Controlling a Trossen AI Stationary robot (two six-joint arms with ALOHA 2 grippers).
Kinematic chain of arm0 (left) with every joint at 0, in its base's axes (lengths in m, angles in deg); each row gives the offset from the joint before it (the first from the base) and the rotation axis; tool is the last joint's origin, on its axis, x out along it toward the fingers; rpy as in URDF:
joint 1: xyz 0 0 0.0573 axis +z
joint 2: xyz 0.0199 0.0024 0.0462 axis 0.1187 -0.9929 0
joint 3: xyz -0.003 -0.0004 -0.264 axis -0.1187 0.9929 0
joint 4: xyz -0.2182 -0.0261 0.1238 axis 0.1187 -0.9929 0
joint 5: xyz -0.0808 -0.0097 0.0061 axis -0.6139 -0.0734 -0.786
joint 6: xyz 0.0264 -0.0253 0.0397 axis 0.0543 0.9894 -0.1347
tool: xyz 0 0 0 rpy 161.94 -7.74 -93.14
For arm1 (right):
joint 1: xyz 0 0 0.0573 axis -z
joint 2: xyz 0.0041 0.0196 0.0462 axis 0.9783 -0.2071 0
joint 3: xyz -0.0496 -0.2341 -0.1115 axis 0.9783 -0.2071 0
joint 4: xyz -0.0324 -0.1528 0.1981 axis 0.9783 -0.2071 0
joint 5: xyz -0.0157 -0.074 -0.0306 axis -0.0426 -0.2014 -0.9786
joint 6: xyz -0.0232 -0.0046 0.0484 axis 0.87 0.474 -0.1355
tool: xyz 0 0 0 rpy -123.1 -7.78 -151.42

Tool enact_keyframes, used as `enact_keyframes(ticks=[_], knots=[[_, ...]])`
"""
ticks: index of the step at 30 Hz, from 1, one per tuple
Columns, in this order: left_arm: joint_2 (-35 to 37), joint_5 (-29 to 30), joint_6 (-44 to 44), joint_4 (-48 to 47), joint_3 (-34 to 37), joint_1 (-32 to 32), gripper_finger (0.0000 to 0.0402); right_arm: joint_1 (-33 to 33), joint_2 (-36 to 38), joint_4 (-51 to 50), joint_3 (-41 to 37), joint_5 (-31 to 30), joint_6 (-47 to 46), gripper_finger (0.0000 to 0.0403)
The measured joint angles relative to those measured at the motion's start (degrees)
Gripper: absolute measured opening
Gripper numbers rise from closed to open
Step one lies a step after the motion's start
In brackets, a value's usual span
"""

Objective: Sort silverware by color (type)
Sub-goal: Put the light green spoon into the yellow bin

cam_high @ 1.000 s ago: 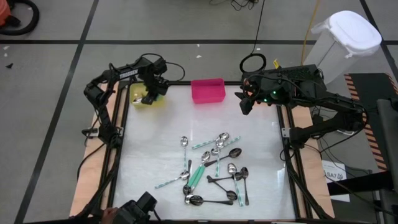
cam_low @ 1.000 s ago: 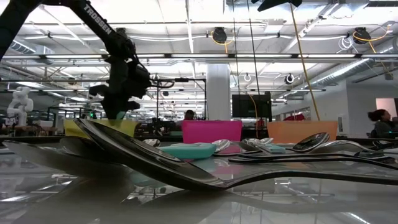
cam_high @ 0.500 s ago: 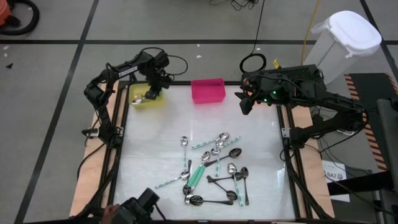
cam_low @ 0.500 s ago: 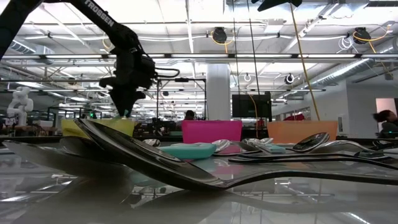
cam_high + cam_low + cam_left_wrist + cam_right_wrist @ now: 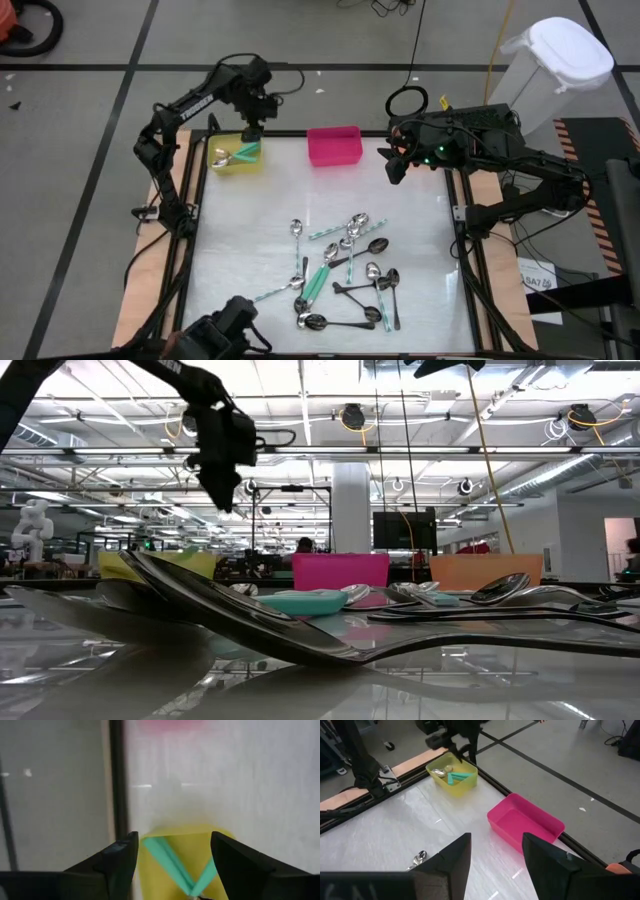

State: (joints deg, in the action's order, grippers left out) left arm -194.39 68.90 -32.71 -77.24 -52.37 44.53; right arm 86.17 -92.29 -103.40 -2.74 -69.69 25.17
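Several spoons [image 5: 340, 270], teal-handled, silver and dark, lie loose in the middle of the white table. The yellow bin [image 5: 222, 162] at the far left holds teal-handled spoons [image 5: 172, 862] and a silver spoon bowl [image 5: 440, 771]. My left gripper [image 5: 172, 840] hangs open above the bin's far right corner, with nothing between its fingers; the low view shows it [image 5: 220, 495] high over the bin. My right gripper [image 5: 496, 840] waits open and raised at the far right [image 5: 392, 165], holding nothing.
A pink bin [image 5: 335, 145] stands at the far edge, between the two arms. An orange bin [image 5: 485, 572] shows behind the spoons in the low view. Black frame rails [image 5: 195, 230] border the table. A camera [image 5: 225, 330] sits at the near edge.
My left gripper has risen straight out of the yellow bin and drifted slightly toward the far edge, turning about its own axis. A teal-handled spoon lies in the bin below it. My right arm has kept still.
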Motion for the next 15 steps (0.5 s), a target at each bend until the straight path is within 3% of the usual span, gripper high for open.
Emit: enact_keyframes(ticks=[5,15], knots=[[-0.01,-1.43,4.45,-0.68,-2.03,1.28,0.0231,0.02,0.0,-0.02,0.0,-0.02,0.0,0.0171],[-0.11,-3.97,13.95,-8.68,-1.66,1.67,0.0105,0.0,0.0,-0.24,0.0,-0.09,-0.15,0.0171]])
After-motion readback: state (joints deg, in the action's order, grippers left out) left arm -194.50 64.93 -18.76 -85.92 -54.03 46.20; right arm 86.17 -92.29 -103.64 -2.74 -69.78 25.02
